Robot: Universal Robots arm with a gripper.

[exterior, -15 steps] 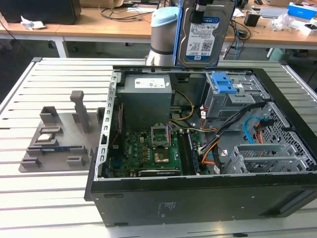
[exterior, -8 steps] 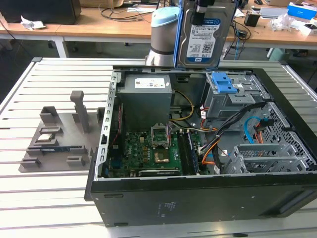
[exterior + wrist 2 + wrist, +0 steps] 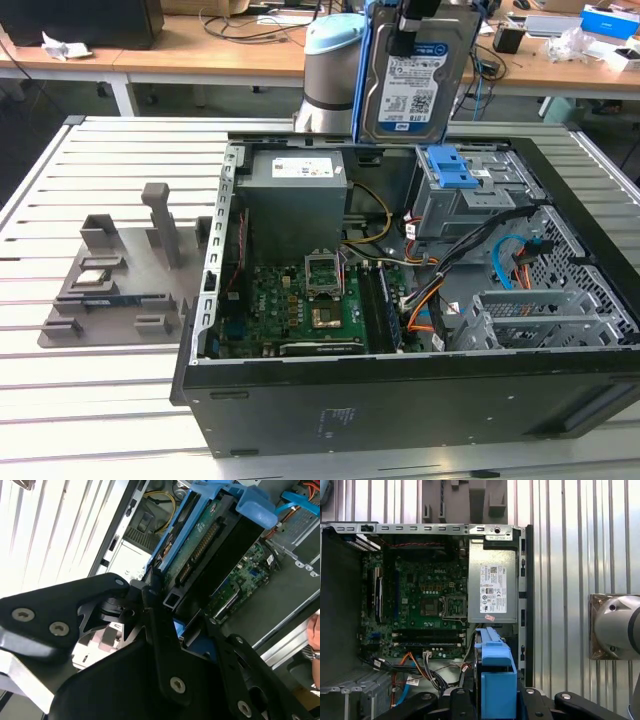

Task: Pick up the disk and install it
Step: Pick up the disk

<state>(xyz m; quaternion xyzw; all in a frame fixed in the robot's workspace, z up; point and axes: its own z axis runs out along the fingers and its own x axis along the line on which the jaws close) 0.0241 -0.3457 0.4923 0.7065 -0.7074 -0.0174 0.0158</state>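
The disk (image 3: 413, 88) hangs upright above the back of the open computer case (image 3: 400, 400), its white-and-blue label facing the exterior camera and blue rails running down both sides. My gripper (image 3: 418, 22) is shut on its top edge. In the second wrist view the disk (image 3: 202, 542) shows its green circuit board and blue rail between the black fingers (image 3: 150, 605). In the first wrist view the blue carrier (image 3: 496, 677) points down over the case, close to the power supply.
Below the disk sits a grey drive bay with a blue latch (image 3: 452, 185). The grey power-supply box (image 3: 297, 200) stands beside it, with the motherboard (image 3: 300, 295) and loose cables (image 3: 480, 250) in the case. A grey fixture (image 3: 120, 270) lies on the slatted table. A hand (image 3: 315, 630) shows nearby.
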